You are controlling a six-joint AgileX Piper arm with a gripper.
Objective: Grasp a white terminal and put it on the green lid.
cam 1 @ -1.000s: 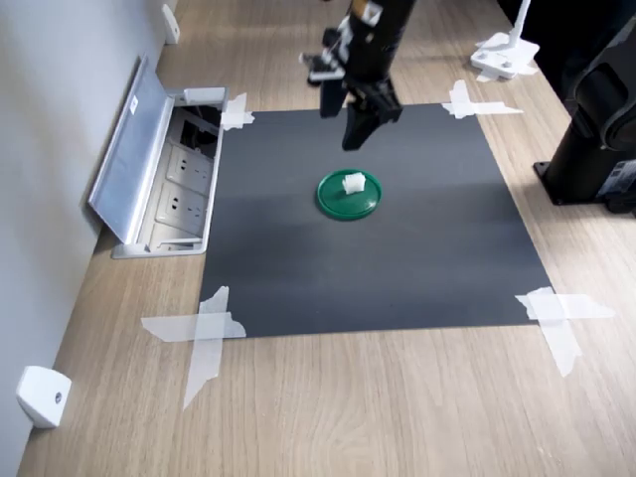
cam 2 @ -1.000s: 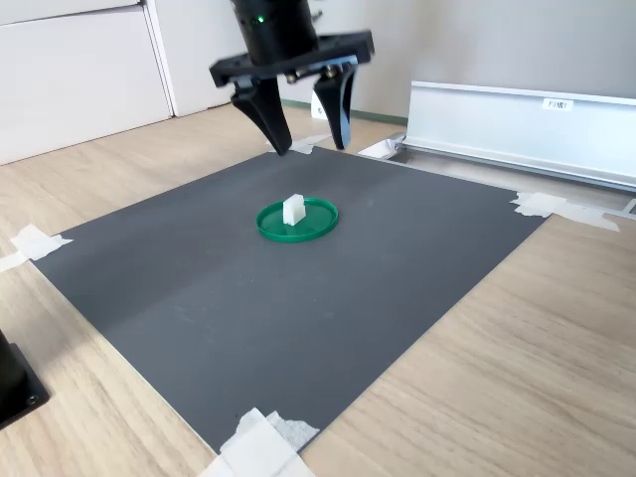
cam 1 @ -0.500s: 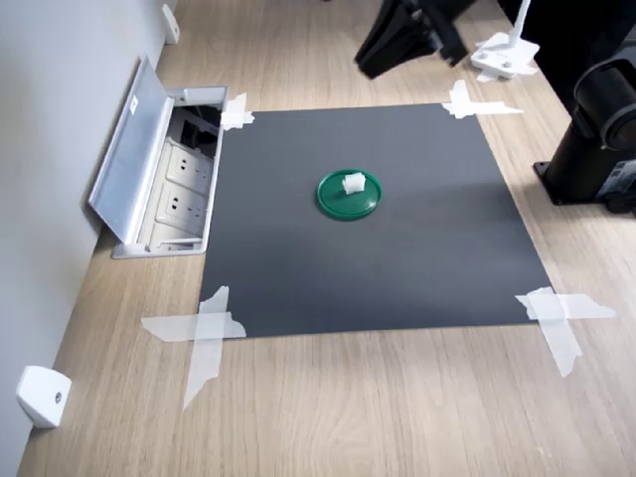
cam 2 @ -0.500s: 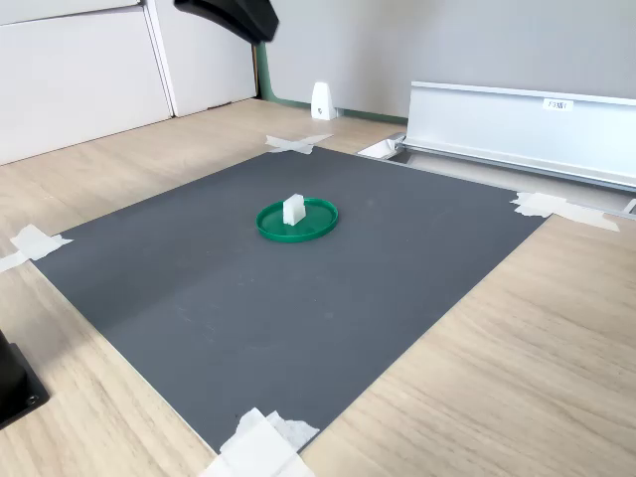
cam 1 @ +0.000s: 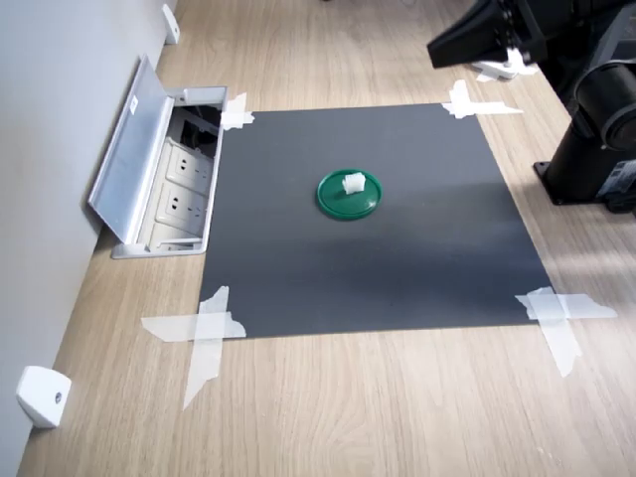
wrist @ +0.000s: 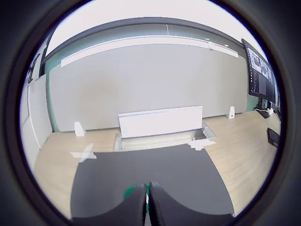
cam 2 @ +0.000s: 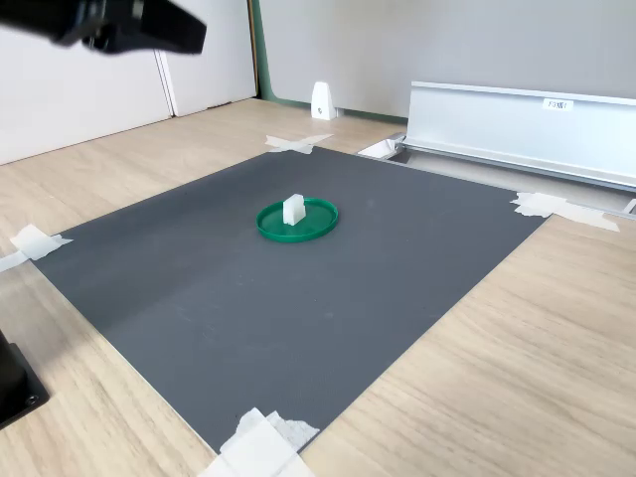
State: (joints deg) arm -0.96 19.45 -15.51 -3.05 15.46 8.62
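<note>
The white terminal [cam 1: 353, 182] [cam 2: 293, 209] stands upright on the green lid [cam 1: 349, 197] [cam 2: 298, 224], which lies near the middle of the dark grey mat [cam 1: 397, 258] [cam 2: 298, 318]. My gripper [cam 1: 440, 48] [cam 2: 196, 39] is raised high and well away from both, at the first exterior view's top right and the second exterior view's top left. In the wrist view its fingers [wrist: 139, 207] are pressed together with nothing between them, so the gripper [wrist: 147, 189] is shut. A sliver of the green lid [wrist: 128, 193] shows beside them.
A floor socket box [cam 1: 184, 189] with a raised metal flap [cam 1: 129, 149] [cam 2: 517, 124] borders the mat. Tape strips [cam 1: 204, 333] hold the mat corners. The arm's black base [cam 1: 596, 149] stands at the first exterior view's right. A white wedge piece [cam 1: 42, 396] sits by the wall.
The gripper rose from just above the lid and swung away toward the first exterior view's top right. Its fingers, open a second ago, are now together. The terminal stayed on the lid.
</note>
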